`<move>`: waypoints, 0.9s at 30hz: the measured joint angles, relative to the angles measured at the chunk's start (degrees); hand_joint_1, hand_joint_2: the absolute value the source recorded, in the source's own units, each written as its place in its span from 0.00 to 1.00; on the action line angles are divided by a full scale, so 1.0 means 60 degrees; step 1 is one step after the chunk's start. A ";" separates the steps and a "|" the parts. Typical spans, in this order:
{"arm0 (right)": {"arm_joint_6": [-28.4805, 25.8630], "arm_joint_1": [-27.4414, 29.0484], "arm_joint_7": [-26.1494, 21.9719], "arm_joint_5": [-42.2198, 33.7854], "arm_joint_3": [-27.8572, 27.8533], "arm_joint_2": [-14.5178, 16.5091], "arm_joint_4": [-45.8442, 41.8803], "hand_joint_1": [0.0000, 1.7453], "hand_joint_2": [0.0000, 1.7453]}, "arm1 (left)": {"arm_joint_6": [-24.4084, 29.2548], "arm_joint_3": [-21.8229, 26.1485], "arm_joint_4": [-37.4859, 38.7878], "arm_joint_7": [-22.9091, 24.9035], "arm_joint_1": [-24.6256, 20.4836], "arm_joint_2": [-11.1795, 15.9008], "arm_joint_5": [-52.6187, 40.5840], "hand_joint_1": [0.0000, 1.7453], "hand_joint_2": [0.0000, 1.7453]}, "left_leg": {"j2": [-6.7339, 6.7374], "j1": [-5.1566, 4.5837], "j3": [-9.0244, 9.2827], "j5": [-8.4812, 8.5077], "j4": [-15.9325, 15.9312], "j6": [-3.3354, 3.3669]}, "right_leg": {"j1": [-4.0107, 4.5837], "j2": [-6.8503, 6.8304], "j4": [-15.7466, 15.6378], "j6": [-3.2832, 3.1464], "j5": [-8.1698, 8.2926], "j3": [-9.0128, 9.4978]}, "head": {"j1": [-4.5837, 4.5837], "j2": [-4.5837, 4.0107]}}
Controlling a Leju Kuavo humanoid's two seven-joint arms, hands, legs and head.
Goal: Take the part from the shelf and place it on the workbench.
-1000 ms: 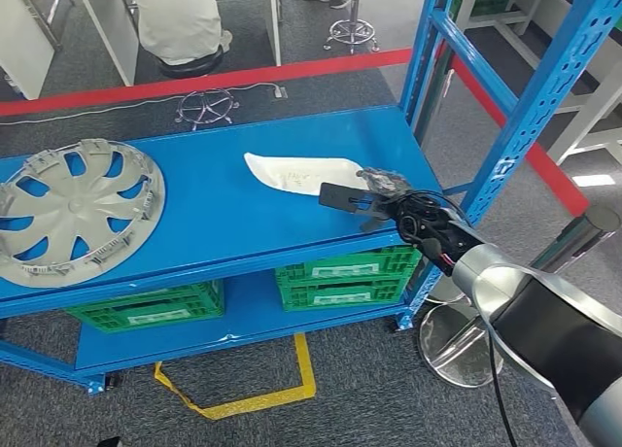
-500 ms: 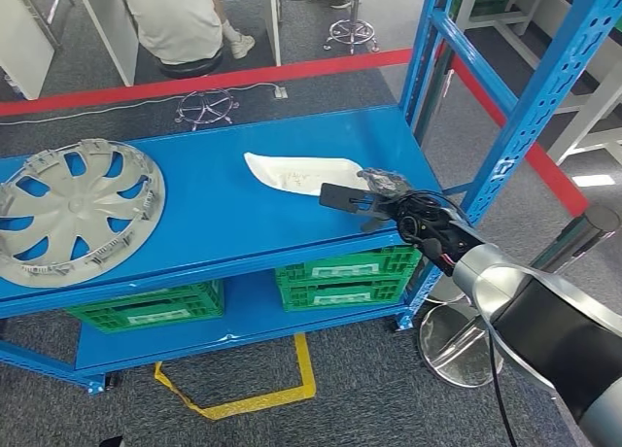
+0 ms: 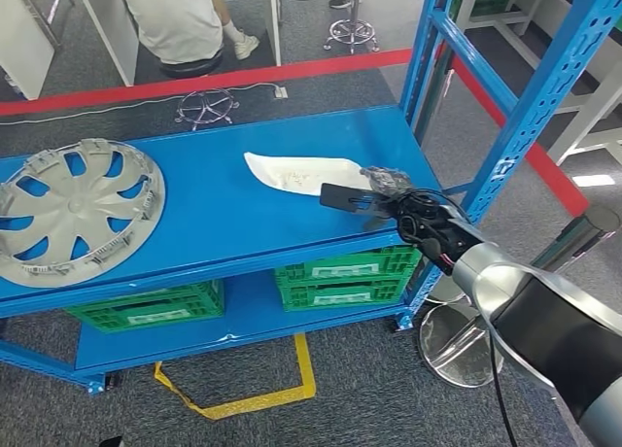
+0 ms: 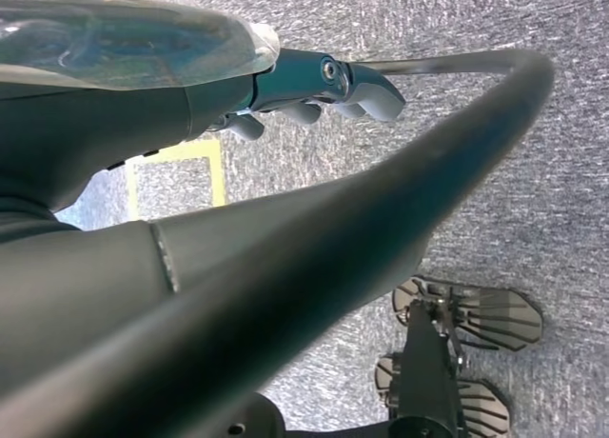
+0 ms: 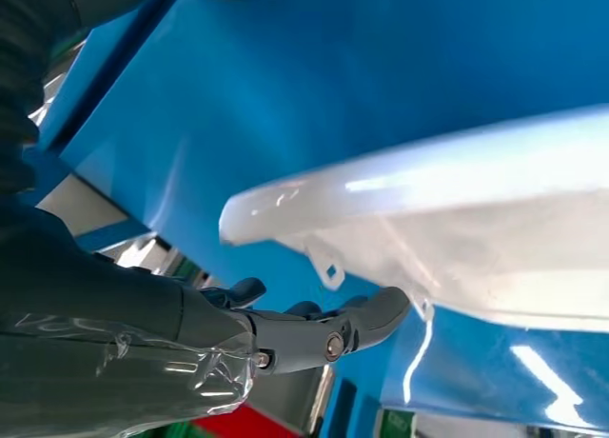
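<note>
A white, elongated plastic part (image 3: 300, 173) lies flat on the blue shelf (image 3: 213, 223), right of its middle. My right hand (image 3: 389, 202) reaches in from the right and hovers at the part's right end with its fingers stretched out, holding nothing. Up close in the right wrist view, the white part (image 5: 466, 219) spans the picture, and the fingers (image 5: 316, 328) lie just beside its edge, spread and not closed on it. My left hand (image 4: 308, 90) hangs over the grey carpet with its fingers loosely extended and nothing in them.
A silver hubcap (image 3: 73, 209) lies on the shelf's left end. Green crates (image 3: 345, 277) sit on the lower shelf. Blue uprights (image 3: 535, 107) rise just right of my arm. A chrome stool base (image 3: 455, 345) stands on the floor below. A person (image 3: 176, 19) sits beyond the red floor tape (image 3: 220, 78).
My right hand and the white part stay almost where they were. The seated person's foot at the back has shifted.
</note>
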 joint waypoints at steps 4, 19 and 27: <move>0.0092 -0.0231 0.0366 0.0724 0.0127 0.0008 -0.0150 0.00 1.00 | 0.0008 -0.0001 0.0000 -0.0005 0.0011 0.0000 0.0097 0.00 0.00 | -0.0001 0.0000 0.0000 0.0000 -0.0001 0.0000 | 0.0002 0.0000 0.0001 0.0000 0.0000 0.0005 | 0.0000 0.0001; 0.0084 -0.0613 0.0857 0.1573 0.0625 0.0162 -0.0576 0.00 1.00 | 0.0032 -0.0001 0.0000 -0.0066 0.0055 -0.0004 0.0232 0.00 0.00 | -0.0007 -0.0001 0.0001 0.0000 -0.0001 0.0000 | 0.0002 -0.0011 0.0000 0.0000 0.0000 0.0008 | 0.0001 0.0000; 0.0159 -0.0605 0.0243 0.1650 0.0751 0.0266 -0.0583 0.00 1.00 | 0.0011 -0.0005 0.0000 -0.0114 0.0051 -0.0006 0.0279 0.00 0.00 | -0.0006 -0.0001 0.0002 0.0000 -0.0001 0.0000 | 0.0002 -0.0010 0.0000 0.0000 0.0000 0.0007 | 0.0000 0.0000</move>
